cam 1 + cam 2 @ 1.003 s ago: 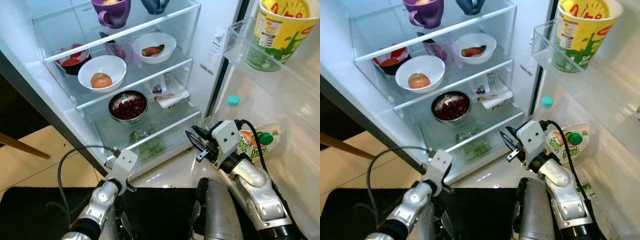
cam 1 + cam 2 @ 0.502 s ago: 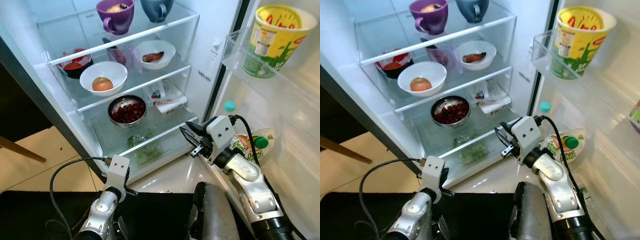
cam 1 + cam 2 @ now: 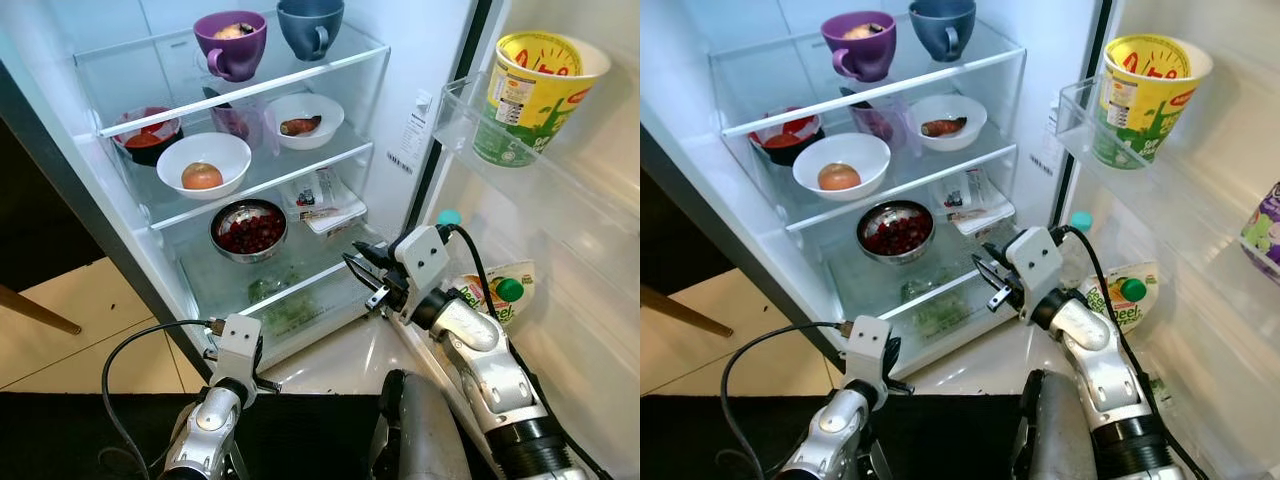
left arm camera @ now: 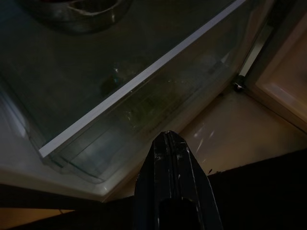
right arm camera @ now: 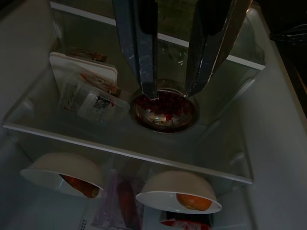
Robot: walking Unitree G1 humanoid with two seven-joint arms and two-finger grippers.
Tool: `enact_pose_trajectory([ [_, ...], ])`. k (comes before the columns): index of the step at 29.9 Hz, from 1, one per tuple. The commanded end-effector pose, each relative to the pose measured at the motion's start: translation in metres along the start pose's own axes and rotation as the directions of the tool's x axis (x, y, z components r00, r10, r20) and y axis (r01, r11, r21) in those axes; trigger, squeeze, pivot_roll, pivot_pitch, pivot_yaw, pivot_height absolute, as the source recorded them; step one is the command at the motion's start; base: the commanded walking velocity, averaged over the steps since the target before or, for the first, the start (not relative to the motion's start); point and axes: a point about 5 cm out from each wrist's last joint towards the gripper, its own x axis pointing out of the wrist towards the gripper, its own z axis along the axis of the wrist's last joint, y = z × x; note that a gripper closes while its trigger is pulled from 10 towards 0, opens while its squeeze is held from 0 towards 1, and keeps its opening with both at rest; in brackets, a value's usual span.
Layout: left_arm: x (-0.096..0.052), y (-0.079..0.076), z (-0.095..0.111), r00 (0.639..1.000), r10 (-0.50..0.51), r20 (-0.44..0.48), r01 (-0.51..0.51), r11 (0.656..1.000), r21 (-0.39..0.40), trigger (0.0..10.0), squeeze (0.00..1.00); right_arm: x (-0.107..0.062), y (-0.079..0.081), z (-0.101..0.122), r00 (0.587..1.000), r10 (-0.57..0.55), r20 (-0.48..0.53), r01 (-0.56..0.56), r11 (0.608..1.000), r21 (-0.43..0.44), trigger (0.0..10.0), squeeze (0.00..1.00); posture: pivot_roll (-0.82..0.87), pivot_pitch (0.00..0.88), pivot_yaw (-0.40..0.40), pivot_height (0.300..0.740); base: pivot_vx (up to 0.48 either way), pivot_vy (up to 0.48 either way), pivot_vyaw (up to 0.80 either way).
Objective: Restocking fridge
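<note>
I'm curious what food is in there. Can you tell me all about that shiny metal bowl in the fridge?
The metal bowl is round, steel-looking and uncovered, holding dark red pieces, perhaps berries or beetroot. It stands upright on the lowest glass shelf, left of some flat wrapped packets, apparently not touching them, and below the white bowl with a round fruit. The right pincer hangs open before that shelf, pointing toward it, apart from it.

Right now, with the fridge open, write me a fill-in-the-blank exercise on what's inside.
1. The purple mug stands on the ____ shelf.
2. The steel bowl holds dark ____ berries.
3. The yellow cup sits in a ____ rack.
4. The right gripper has its fingers ____, pointing at the steel bowl.

Missing words: top; red; door; open
</note>
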Motion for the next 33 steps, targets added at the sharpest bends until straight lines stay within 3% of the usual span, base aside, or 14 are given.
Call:
enact_pose_trajectory([
  [1,-0.003,0.000,-0.008,1.000,0.014,-0.024,-0.014,1.000,-0.018,10.0,0.00,0.003,0.002,-0.001,1.000,0.014,0.004,-0.014,1.000,0.014,10.0,0.00,-0.04,0.176,0.040,0.474,0.000,0.000,0.00],
  [10,0.000,0.003,-0.005,1.000,0.026,-0.016,-0.026,1.000,-0.008,10.0,0.00,0.006,0.003,-0.006,0.999,0.030,-0.013,-0.029,0.998,0.048,10.0,0.00,-0.04,0.162,0.039,0.474,0.000,0.000,0.00],
  [21,-0.009,0.024,-0.021,0.992,0.092,-0.082,-0.091,0.996,0.024,10.0,0.00,-0.011,0.016,-0.049,0.989,0.054,-0.140,-0.037,0.992,0.122,10.0,0.00,-0.04,0.143,0.042,0.518,0.000,0.000,0.00],
  [28,-0.014,0.027,-0.031,0.986,0.103,-0.129,-0.098,0.994,0.039,10.0,0.00,-0.015,0.018,-0.064,0.979,0.039,-0.201,-0.010,0.990,0.140,10.0,0.00,-0.04,0.133,0.047,0.533,0.000,0.000,0.00],
  [33,-0.019,0.029,-0.040,0.979,0.108,-0.173,-0.101,0.994,0.051,10.0,0.00,-0.025,0.022,-0.087,0.956,0.025,-0.293,0.024,0.987,0.161,10.0,0.00,-0.04,0.127,0.048,0.533,0.000,0.000,0.00],
])
